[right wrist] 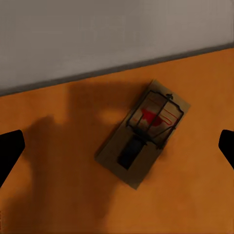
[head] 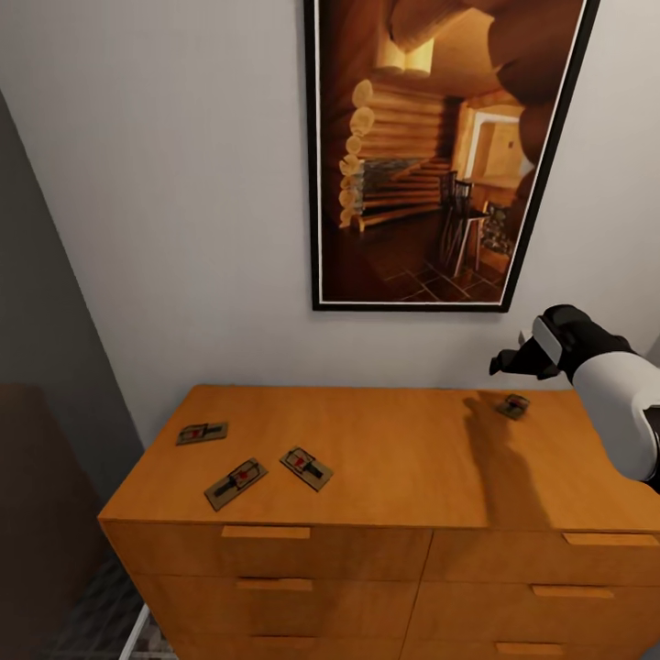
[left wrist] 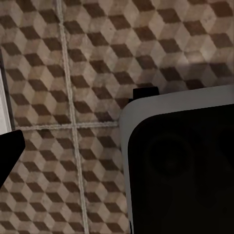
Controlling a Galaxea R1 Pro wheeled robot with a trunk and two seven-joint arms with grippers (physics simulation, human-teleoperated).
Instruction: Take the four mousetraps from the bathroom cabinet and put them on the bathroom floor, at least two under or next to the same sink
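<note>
On top of the cabinet (head: 367,449) lie all four mousetraps — three grouped near its left front, one alone at the right rear. Of the group, the rear trap (head: 202,433) sits closest to the left edge, the front trap (head: 236,483) lies slanted just ahead of it, and the middle trap (head: 306,467) lies just beside that one, angled the other way. The lone trap (head: 513,405) (right wrist: 142,132) rests flat near the wall (head: 183,183), with red marking and dark metal parts on its wood. The right gripper (head: 511,359) (right wrist: 117,146) hovers above this trap, apart from it, its jaws spread wide — in the right wrist view only their dark tips show at either side of the trap, and a shadow falls on the wood. A framed picture (head: 440,151) of a log interior hangs above the cabinet. The left wrist view looks down on the cube-patterned floor (left wrist: 73,73) beside a pale-rimmed dark part of the robot (left wrist: 180,165); I cannot tell how the left gripper stands.
</note>
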